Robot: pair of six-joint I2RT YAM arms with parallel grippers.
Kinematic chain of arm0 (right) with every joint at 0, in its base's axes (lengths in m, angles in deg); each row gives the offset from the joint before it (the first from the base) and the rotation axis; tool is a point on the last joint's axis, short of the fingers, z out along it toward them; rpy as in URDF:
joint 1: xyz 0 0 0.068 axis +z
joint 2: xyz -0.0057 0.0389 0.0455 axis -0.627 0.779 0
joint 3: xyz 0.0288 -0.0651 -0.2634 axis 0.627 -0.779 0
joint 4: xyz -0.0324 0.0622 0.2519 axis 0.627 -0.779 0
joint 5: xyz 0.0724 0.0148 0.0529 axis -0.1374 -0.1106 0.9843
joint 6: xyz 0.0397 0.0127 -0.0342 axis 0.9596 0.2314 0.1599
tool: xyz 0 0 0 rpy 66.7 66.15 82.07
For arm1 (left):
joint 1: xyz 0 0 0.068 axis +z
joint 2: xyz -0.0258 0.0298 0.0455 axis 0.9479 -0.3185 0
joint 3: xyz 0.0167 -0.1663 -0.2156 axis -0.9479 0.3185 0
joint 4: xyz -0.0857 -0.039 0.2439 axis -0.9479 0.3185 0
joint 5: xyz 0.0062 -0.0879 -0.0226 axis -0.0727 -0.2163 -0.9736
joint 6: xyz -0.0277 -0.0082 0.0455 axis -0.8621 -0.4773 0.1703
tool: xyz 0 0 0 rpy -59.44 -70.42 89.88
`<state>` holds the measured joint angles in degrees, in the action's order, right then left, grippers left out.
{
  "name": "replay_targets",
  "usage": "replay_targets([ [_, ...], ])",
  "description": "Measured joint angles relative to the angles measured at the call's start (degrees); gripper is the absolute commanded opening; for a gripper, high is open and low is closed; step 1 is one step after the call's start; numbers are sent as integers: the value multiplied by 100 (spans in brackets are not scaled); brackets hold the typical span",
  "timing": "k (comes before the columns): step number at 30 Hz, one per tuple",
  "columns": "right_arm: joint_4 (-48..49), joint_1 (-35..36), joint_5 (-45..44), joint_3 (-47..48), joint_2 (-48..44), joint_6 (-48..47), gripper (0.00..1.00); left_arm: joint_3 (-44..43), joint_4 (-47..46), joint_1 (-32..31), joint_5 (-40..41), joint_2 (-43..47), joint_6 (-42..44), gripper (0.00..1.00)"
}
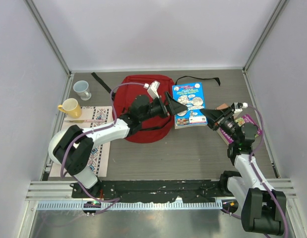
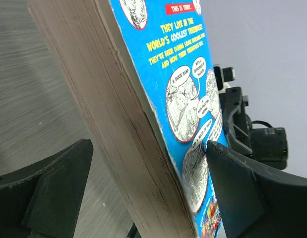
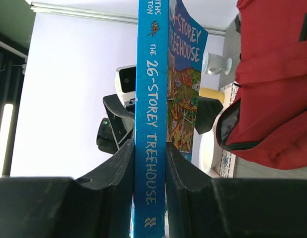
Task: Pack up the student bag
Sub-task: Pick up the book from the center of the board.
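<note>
1. You'll find the student bag (image 1: 143, 138) lying flat on the table (image 1: 193, 148), just left of centre in the overhead view. Its red fabric is partly covered by the left arm, which reaches across it.
2. Just right of the bag is a blue paperback (image 1: 189, 101), held between your two grippers. The spine reads "The 26-Storey Treehouse".
3. Your right gripper (image 1: 209, 116) is clamped on the blue paperback. In its wrist view, both fingers (image 3: 118, 183) press flat against either side of the spine, which runs vertically through the middle of the frame.
4. Your left gripper (image 1: 179, 106) sits at the book's opposite edge, with its jaws spread around it.
5. In the left wrist view, the finger at lower right (image 2: 242, 188) meets the printed cover. The finger at lower left (image 2: 59, 183) stands apart from the page edges with a clear gap, so this gripper is not squeezing the book.
6. The right wrist view shows the bag at the right of the frame, with a dark-trimmed opening visible on it.
7. A purple-covered book (image 1: 250, 121) lies at the right of the overhead view, partly under the right arm.
8. At the left, a yellow mug (image 1: 70, 107) stands on the upper corner of a patterned mat (image 1: 93, 141). A pale blue mug (image 1: 82, 89) stands just above it on the table.
</note>
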<state>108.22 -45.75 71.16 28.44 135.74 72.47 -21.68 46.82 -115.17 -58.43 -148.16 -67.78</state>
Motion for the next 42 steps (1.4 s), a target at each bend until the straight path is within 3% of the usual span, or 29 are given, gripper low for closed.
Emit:
replay_targets([
  [5, 363, 0, 52, 0, 0, 317, 1, 109, -651, 2, -181, -42, -192, 100],
  [7, 487, 0, 83, 0, 2, 407, 1, 129, -837, 2, -258, -63, -249, 86],
  [8, 540, 0, 101, 0, 9, 444, 1, 136, -894, 2, -282, -68, -278, 77],
  [9, 584, 0, 118, 0, 17, 461, 1, 144, -968, 2, -304, -70, -299, 53],
  [12, 605, -4, 146, 0, 70, 431, 1, 151, -1154, 26, -356, -68, -365, 13],
  [14, 417, -15, 153, 0, 146, 271, 2, 146, -1311, 55, -385, -26, -426, 0],
  [15, 367, -13, 164, 11, 168, 168, 8, 151, -1259, 74, -385, 7, -424, 0],
  [16, 273, -4, 175, 35, 160, 57, 39, 153, -1202, 87, -387, 15, -424, 0],
  [19, -400, 0, 192, 260, 149, -398, 79, 155, -1058, 118, -356, 42, -407, 0],
  [21, -1187, 22, 138, 516, 94, -885, 86, 175, -850, 125, -269, 122, -258, 0],
  [24, -2675, 26, -175, 1128, -83, -1961, 87, 282, -431, 160, 0, 328, -24, 0],
  [28, -3689, 33, -455, 1462, -428, -2712, 88, 398, 105, 236, 605, 734, 201, 0],
  [36, -3858, 361, -667, 828, -813, -2459, 88, 420, -74, 273, 1449, 1095, 219, 0],
  [42, -3265, 1246, -1016, 772, -531, -2061, 88, 684, -715, 221, 1709, 1038, -155, 0],
])
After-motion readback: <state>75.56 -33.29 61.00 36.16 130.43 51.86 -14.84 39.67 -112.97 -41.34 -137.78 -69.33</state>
